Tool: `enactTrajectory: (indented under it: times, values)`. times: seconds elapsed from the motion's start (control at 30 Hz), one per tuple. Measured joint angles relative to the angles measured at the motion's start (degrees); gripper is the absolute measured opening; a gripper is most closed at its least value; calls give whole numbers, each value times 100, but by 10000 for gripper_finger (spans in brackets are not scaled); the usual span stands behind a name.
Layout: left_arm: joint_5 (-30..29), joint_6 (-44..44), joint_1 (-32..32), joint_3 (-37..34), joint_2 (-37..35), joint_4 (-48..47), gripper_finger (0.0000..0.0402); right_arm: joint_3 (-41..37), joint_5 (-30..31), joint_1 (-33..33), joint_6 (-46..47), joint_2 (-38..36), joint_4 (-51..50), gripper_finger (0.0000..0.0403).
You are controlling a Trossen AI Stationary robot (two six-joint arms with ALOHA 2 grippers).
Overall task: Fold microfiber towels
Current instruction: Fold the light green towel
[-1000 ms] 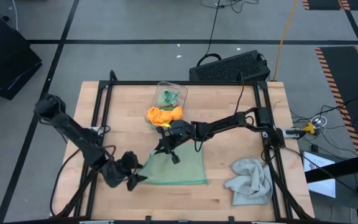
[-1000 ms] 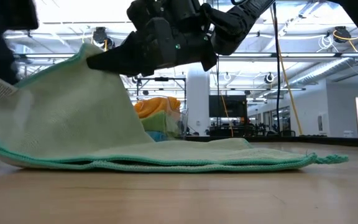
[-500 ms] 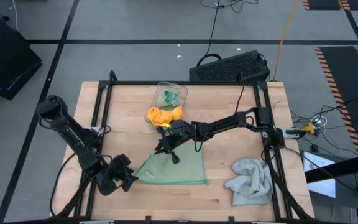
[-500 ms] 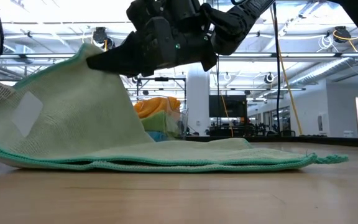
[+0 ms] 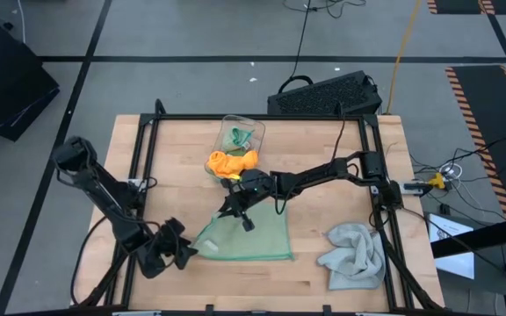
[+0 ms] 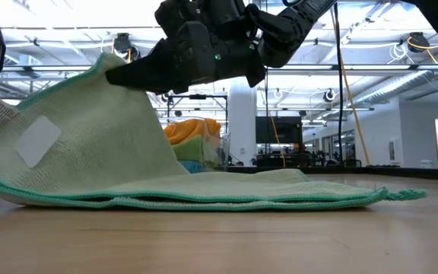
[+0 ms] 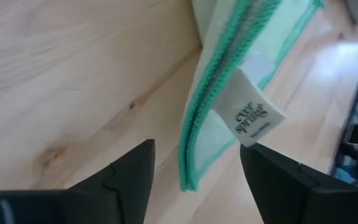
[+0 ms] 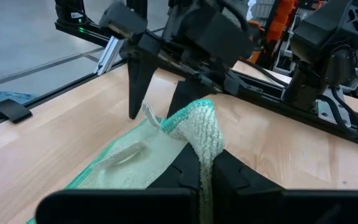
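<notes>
On the desk [image 5: 323,167], near its front edge, the sage green towel [image 5: 249,239] is lying half folded, sagging limply from the right pincer [image 5: 237,204], which is pinching its raised edge. Just beside its corner, the left pincer [image 5: 181,254] is standing spread. Being light and floppy, it is likely best gripped at hemmed corners.

The sage green towel [image 5: 249,237] has a brighter teal stitched edge and a white label [image 7: 252,116] with dark lettering. An orange towel [image 5: 231,162] lies far of it; a light grey towel [image 5: 354,254] lies right. The table [image 5: 323,149] is pale wood with grain.
</notes>
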Motion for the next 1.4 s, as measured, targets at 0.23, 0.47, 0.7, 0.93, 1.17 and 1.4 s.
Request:
enactTrajectory:
  times: [0.23, 0.47, 0.7, 0.93, 1.17, 1.4]
  values:
    - [1, 225, 0, 0, 419, 452, 198, 0, -2, 0, -75, 0, 30, 4]
    - [-216, 532, 0, 2, 497, 534, 90, 0, -11, 0, -77, 0, 41, 4]
    - [-274, 631, -29, 2, 497, 567, 10, 0, -18, 0, -78, 0, 37, 4]
    - [-273, 701, -67, 2, 497, 556, 6, -2, -345, -2, -286, 0, 39, 24]
    - [-282, 1083, 76, 2, 495, 509, 5, -2, -537, -9, -107, 0, 66, 99]
    - [-243, 1374, 179, 2, 495, 507, 4, -2, -791, -38, 81, 0, 299, 55]
